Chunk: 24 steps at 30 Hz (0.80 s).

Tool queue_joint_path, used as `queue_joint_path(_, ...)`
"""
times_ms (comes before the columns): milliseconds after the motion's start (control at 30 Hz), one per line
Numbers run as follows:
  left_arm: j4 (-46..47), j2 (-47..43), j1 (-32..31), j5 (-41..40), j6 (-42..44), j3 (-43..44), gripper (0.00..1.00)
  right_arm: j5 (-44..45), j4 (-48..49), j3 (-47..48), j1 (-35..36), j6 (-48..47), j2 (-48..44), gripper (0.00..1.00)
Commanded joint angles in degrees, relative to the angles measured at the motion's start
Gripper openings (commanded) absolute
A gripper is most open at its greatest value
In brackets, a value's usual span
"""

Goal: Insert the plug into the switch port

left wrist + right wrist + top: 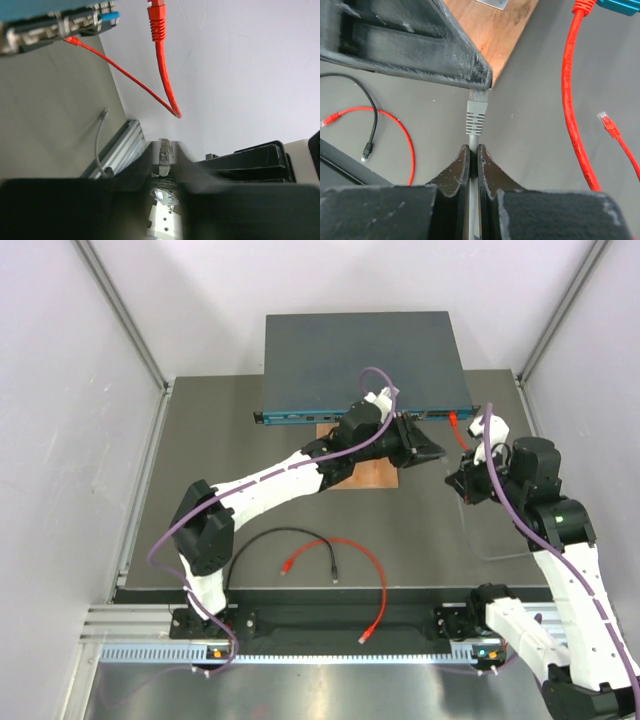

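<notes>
Plug [475,116] first: we see a small network connector with a pale, clear tip and a ribbed grey boot, trailing a thin grey cable [474,142]. It hangs above the dark table [200,490], just off the corner of the brown wooden board [495,35] and short of the switch [360,350].

The right gripper [474,152] is pinched tight on the grey cable right behind the boot. The left gripper [165,149] is opening its fingers off the plug's tip, so we read the plug as held only by the right gripper.

The switch is a wide, flat, dark blue-grey box at the far side of the table, with a thin teal front face [330,416] turned toward the arms.

One red cable [569,100] runs up to that front face on its right part. A second red cable [372,570] and a black cable [290,537] lie loose on the near table.
</notes>
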Motion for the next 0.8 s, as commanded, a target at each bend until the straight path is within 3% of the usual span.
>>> queue_joint_path(0,4.53,-0.81,0.59,0.62,0.13,0.41,0.42,1.20,2.14,2.26,0.70,1.84,-0.13,0.00)
queue_joint_path(133,1.20,-2.74,2.96,-0.61,7.06,3.48,0.73,6.99,0.31,6.64,0.79,3.87,2.07,0.00)
queue_joint_path(233,-2.06,-5.90,4.90,-1.84,12.25,3.50,0.87,9.63,-1.11,9.63,0.70,4.57,4.79,0.00)
queue_joint_path(367,-4.78,-10.56,5.95,-2.81,18.31,0.86,0.98,11.40,-1.29,12.19,0.70,6.84,7.52,0.00)
queue_joint_path(533,-6.28,-16.10,7.27,-4.65,25.87,-2.92,0.99,11.67,-1.37,14.03,0.79,6.95,11.21,0.00)
queue_joint_path(767,-7.52,-20.15,9.56,-5.80,27.91,-5.73,0.99,12.55,-2.95,18.78,2.19,7.47,16.13,0.00)
